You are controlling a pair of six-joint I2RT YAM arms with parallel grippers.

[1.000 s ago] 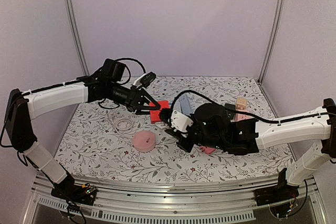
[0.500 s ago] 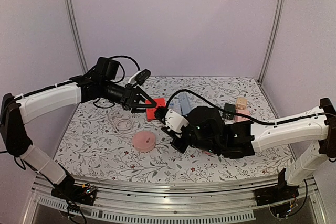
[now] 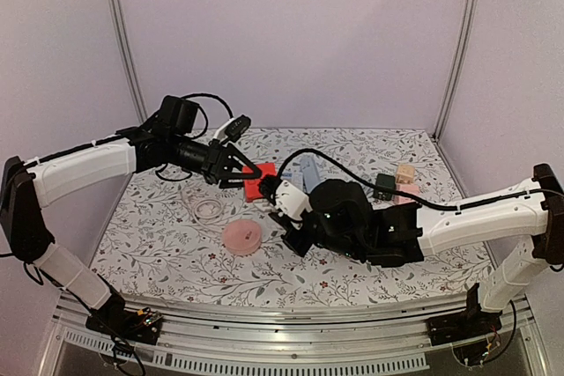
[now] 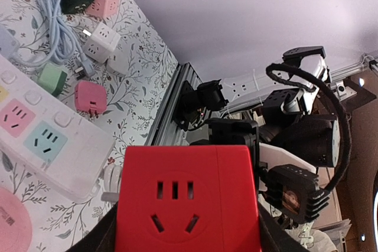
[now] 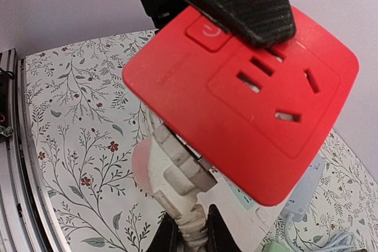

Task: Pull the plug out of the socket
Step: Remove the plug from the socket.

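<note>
holds the socket (image 5: 248, 104), a red cube, in the left gripper (image 3: 250, 175). clamps it by two opposite sides with the jaws partly apart, one black finger (image 5: 248, 4) lying across the top face beside the power button. carries it lifted clear of the table (image 3: 159, 244), over the middle of the floral cloth, tilted so one outlet face looks into the right wrist camera.

pinches the plug (image 5: 177, 175), white and ribbed, in the right gripper (image 5: 188, 231), jaws drawn nearly together on its lower end. finds the plug not yet out: seated in the socket's lower side, head touching the red face. cannot tell how deep the pins sit.

meets nearly tip to tip in the top view, with socket and plug between the two grippers. shows in the left wrist view a second outlet face of the socket filling the lower middle, with the right arm (image 4: 307, 140) dark behind it.

has below, flat on the cloth, a white strip (image 4: 41, 140) with a pink and a pale green outlet, ending just left of the socket in that view. sets a pink cube (image 4: 90, 95) and a green cube (image 4: 52, 79) just beside the strip, and a white cube (image 4: 100, 39) a little beyond. winds a pale blue cable (image 4: 56, 28) past these toward more small cubes at the far end.

places a pink disc (image 3: 241, 236) on the cloth nearer the arm bases than the socket, and a clear ring (image 3: 209, 209) just left of it, both apart from the grippers.
</note>
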